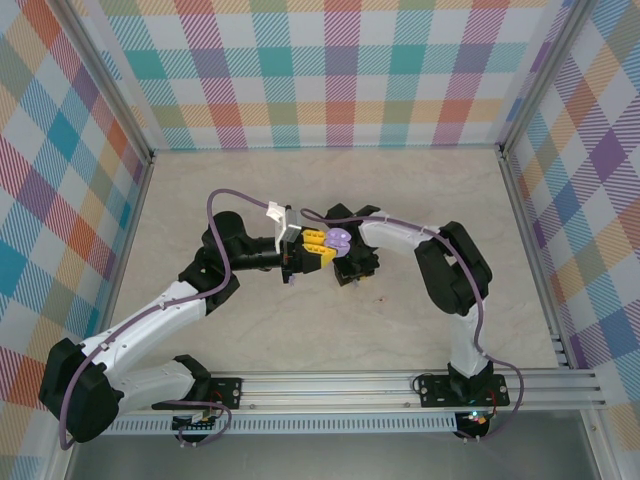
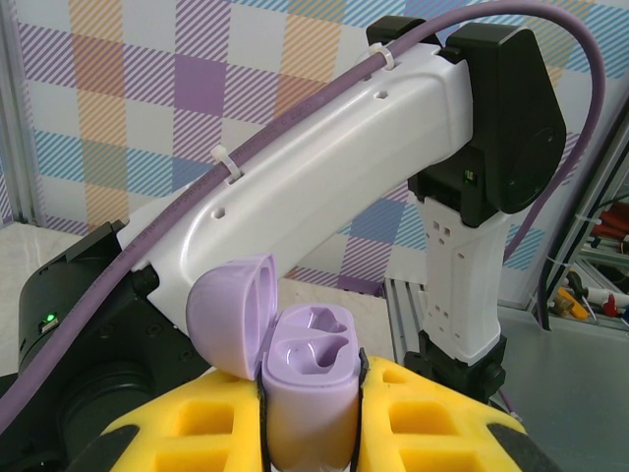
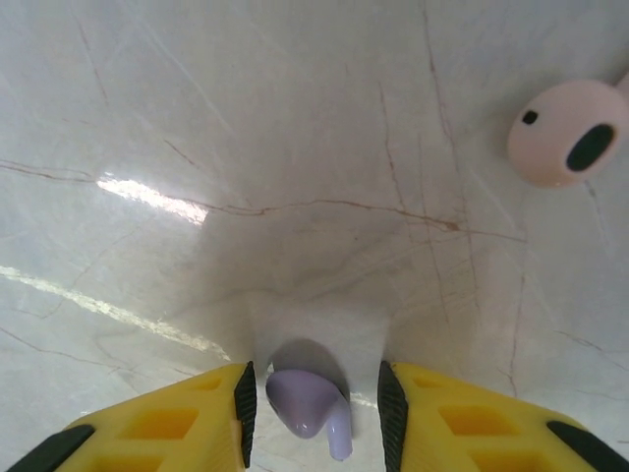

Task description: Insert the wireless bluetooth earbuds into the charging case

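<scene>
Charging case [image 2: 310,388]: pale purple, upright, clamped btwn the yellow fingers [image 2: 432,418] of the left gripper [image 1: 316,244]. The black pads press on both its sides. Its lid [image 2: 233,315] is flipped open and leans back to the left in the left wrist view. Inside the case are two shaped wells, both empty. In the top view the case shows near the table's middle, where the two arms meet.

One purple earbud [image 3: 307,403] lies on the table [image 3: 197,118], a pale marble-look surface, w/ its stem pointing toward the right wrist cam. It sits btwn the yellow fingers of the right gripper [image 3: 314,385]. That claw is spread apart, w/ a gap on each side of the earbud and neither pad touching it. In the top view this claw hangs just beside the case, on the side nearer the arm bases.

Other things: a rounded pink piece [image 3: 565,133] w/ two dark marks lies on the table at upper right of the right wrist view, well apart from the claw. Can't tell for sure what it is. In the left wrist view the white right arm [image 2: 324,187], w/ a purple cable [image 2: 295,126] strapped along it, crosses close behind the open case. Plaid walls [image 1: 300,70] close in the table on three sides.
</scene>
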Action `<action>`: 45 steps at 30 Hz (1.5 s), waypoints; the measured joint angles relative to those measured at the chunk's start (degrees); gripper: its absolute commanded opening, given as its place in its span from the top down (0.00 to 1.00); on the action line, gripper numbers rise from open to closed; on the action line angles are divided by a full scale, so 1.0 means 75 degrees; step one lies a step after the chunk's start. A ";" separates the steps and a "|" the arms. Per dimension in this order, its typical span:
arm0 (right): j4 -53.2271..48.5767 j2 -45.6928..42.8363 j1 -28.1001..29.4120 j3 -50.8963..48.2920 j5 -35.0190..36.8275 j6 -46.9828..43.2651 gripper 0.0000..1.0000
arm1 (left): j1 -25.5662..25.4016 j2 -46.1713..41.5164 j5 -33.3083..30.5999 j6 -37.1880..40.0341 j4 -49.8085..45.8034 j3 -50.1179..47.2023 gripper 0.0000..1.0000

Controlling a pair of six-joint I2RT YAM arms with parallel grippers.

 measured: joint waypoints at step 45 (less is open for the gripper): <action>0.0460 -0.0297 -0.0210 -0.0437 0.0175 -0.0379 0.67 | 0.0000 0.0000 -0.0006 0.0000 -0.0003 -0.0003 0.82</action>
